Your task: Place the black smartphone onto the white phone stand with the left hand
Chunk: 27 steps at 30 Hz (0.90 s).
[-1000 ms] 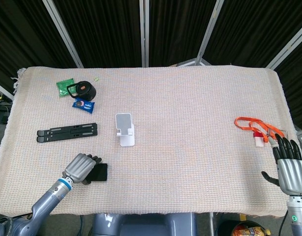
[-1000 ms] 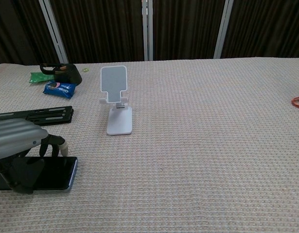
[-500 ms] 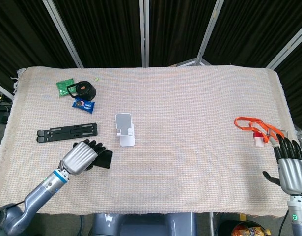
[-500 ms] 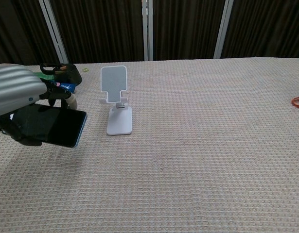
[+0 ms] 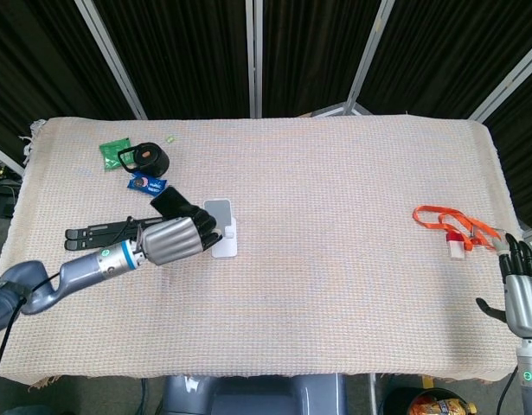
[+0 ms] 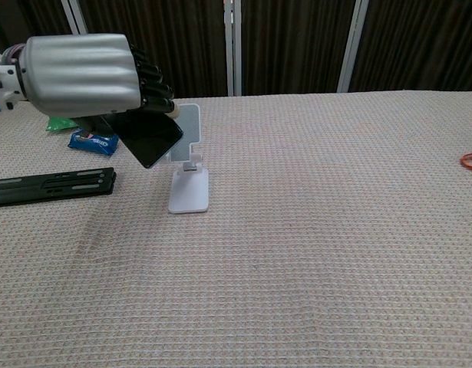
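Note:
My left hand holds the black smartphone in the air, tilted, just left of the white phone stand. In the chest view the phone's right corner overlaps the stand's back plate; whether they touch I cannot tell. The stand is upright on the cloth near the table's middle left. My right hand hovers open at the table's near right edge, fingers spread, holding nothing.
A black folding bracket lies left of the stand. A blue snack packet, black round lid and green packet sit at the back left. An orange lanyard with a badge lies at the right.
My left hand has lifted the phone off the cloth and carried it up and rightward to the stand. The right hand has moved slightly toward the table edge.

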### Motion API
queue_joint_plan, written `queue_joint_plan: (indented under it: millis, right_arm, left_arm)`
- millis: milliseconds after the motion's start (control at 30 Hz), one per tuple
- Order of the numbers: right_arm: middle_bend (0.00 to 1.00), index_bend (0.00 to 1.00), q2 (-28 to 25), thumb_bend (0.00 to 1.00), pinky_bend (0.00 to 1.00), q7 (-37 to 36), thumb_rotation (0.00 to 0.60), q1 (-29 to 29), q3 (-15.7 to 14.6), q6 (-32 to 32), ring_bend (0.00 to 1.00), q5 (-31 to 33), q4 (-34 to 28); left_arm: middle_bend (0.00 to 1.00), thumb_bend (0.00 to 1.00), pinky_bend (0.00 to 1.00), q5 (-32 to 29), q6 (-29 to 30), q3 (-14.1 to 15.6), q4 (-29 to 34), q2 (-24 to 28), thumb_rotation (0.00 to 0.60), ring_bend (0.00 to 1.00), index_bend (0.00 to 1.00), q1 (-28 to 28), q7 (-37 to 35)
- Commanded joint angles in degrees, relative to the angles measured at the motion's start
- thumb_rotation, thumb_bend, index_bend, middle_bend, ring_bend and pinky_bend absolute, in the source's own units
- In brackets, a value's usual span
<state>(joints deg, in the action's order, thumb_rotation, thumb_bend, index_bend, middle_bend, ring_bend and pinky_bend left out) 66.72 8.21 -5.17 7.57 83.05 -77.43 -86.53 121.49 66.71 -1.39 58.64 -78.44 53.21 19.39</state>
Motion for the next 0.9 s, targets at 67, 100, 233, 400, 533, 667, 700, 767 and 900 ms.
queue_joint_plan:
  millis: [67,100,233,400,533,667,700,767,900]
  right_arm:
    - [0.0,0.0,0.2,0.0,0.0,0.1,0.6,-0.1,0.4,-0.3,0.0,0.9,0.6]
    - [0.0,0.0,0.2,0.0,0.0,0.1,0.6,-0.1,0.5,-0.3,0.0,1.0,0.6]
    - [0.0,0.0,0.1,0.0,0.0,-0.2,0.6,0.0,0.9,-0.4,0.0,1.8,0.9]
    - [0.0,0.0,-0.1,0.0,0.0,-0.8,0.6,0.1,1.4,-0.4,0.0,2.7,1.3]
    - [0.0,0.0,-0.2,0.0,0.0,-1.0,0.6,0.3,1.4,-0.5,0.0,3.0,1.6]
    - [0.0,0.0,-0.2,0.0,0.0,-1.2,0.6,0.3,1.4,-0.4,0.0,3.0,1.7]
    - [0.0,0.0,-0.2,0.0,0.0,-1.2,0.6,0.3,1.4,-0.4,0.0,3.0,1.7]
    - [0.0,0.0,-0.3,0.0,0.0,-1.3,0.6,0.4,1.4,-0.4,0.0,3.0,1.7]
    - [0.0,0.0,-0.4,0.0,0.0,-1.4,0.6,0.4,1.5,-0.3,0.0,3.1,1.6]
  left_arm:
    - [0.45,0.1,0.54,3.2,-0.9,1.6,-6.6,-0.6,0.6,0.51,0.53,6.5,-3.4]
    - [0.45,0.1,0.53,3.7,-1.2,1.9,-7.6,-0.7,0.6,0.51,0.53,7.5,-3.5]
    - [0.45,0.11,0.53,4.8,-3.1,3.2,-10.5,-1.0,0.6,0.51,0.54,11.0,-4.0]
    - [0.45,0.11,0.53,4.8,-4.7,4.8,-11.9,-2.1,0.6,0.51,0.54,13.6,-5.0]
    - [0.44,0.11,0.53,5.0,-4.8,6.5,-12.2,-2.0,0.6,0.51,0.54,15.1,-5.1]
    - [0.43,0.11,0.52,4.9,-4.5,7.7,-11.8,-1.5,0.6,0.5,0.53,15.8,-5.4]
    - [0.43,0.11,0.52,4.8,-4.4,7.9,-11.8,-1.5,0.6,0.5,0.53,15.8,-5.4]
    - [0.42,0.11,0.52,4.8,-4.2,8.3,-11.6,-1.6,0.6,0.49,0.53,16.1,-5.4]
    - [0.42,0.11,0.52,4.8,-4.4,9.1,-11.1,-1.5,0.6,0.49,0.53,16.9,-5.1]
